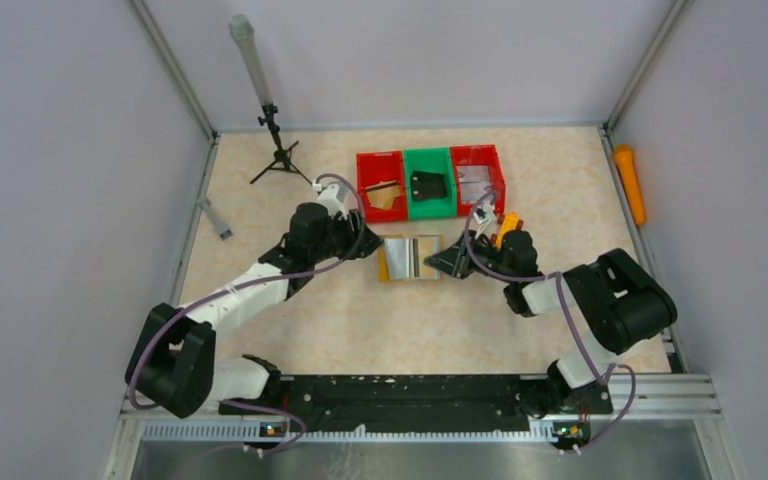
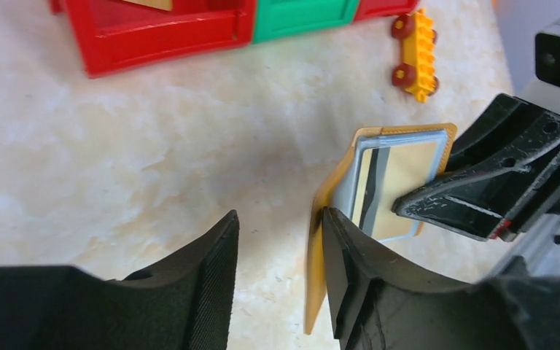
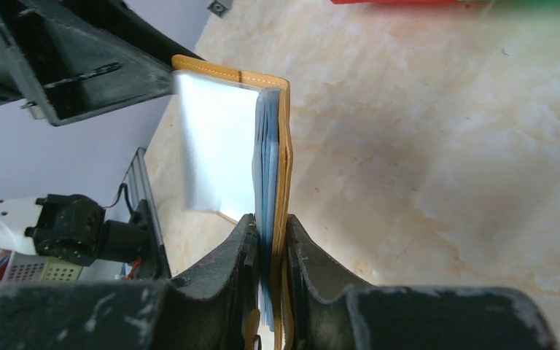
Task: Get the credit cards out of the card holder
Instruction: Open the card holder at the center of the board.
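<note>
The mustard-brown card holder [image 1: 410, 257] is held open above the table's middle, its grey shiny lining facing up. My right gripper [image 1: 452, 262] is shut on its right flap, clamping the brown cover and blue-grey sleeves [image 3: 271, 226]. My left gripper [image 1: 368, 246] is open at the left flap. In the left wrist view the flap's edge [image 2: 315, 262] lies against the inner face of one finger [image 2: 343, 255]. A tan panel [image 2: 408, 171] shows inside the grey frame; I cannot tell whether it is a card. A tan credit card [image 1: 385, 195] lies in the left red bin.
Behind the holder stand a red bin [image 1: 380, 160], a green bin [image 1: 428, 160] with a black object [image 1: 427, 185], and a red bin [image 1: 477, 155]. An orange-yellow toy block [image 1: 505, 228] lies by my right gripper. A tripod [image 1: 278, 150] stands back left. An orange cylinder [image 1: 629, 183] lies far right.
</note>
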### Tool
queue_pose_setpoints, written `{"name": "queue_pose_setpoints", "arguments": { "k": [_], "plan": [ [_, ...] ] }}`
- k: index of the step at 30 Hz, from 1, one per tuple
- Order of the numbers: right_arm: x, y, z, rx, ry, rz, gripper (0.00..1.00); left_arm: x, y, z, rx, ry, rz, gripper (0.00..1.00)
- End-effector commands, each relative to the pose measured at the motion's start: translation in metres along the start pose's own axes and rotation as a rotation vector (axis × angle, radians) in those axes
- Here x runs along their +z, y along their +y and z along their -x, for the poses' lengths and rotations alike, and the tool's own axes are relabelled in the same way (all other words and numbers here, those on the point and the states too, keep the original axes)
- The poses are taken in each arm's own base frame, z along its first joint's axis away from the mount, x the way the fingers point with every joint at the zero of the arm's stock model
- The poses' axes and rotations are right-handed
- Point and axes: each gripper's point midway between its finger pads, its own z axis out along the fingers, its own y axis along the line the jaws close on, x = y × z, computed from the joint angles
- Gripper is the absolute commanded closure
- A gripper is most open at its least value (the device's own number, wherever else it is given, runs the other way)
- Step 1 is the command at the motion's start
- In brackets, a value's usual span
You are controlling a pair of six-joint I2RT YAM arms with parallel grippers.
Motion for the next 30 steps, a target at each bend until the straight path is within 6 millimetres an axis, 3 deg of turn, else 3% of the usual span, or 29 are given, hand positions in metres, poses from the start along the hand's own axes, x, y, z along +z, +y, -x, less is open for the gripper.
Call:
{"name": "queue_pose_setpoints", "arguments": {
  "k": [1,3,5,10,14,17,22,30],
  "plan": [
    [0.002,-0.014,0.013,-0.035,-0.039,-0.072,0.86,-0.014,0.0,0.024,0.092,-0.088,0.093,0.5],
    [0.002,-0.022,0.014,-0.038,-0.043,-0.117,0.87,-0.019,-0.013,0.026,0.116,-0.111,0.03,0.49],
    [0.0,-0.026,0.015,-0.044,-0.044,-0.144,0.87,-0.022,-0.032,0.023,0.139,-0.114,-0.081,0.55],
    [-0.003,-0.027,0.018,-0.066,-0.055,-0.164,0.87,-0.029,-0.085,0.007,0.183,-0.062,-0.367,0.59],
    [-0.003,-0.018,0.02,-0.074,-0.06,-0.119,0.87,-0.017,-0.1,-0.012,0.176,0.031,-0.457,0.58],
    [-0.002,-0.012,0.02,-0.075,-0.065,-0.093,0.87,-0.002,-0.099,-0.023,0.158,0.099,-0.442,0.6],
    [-0.003,-0.005,0.021,-0.074,-0.074,-0.062,0.87,0.024,-0.073,-0.032,0.134,0.165,-0.28,0.64],
    [-0.004,0.003,0.021,-0.072,-0.081,-0.026,0.87,0.041,-0.031,-0.034,0.118,0.194,-0.045,0.73]
  ]
}}
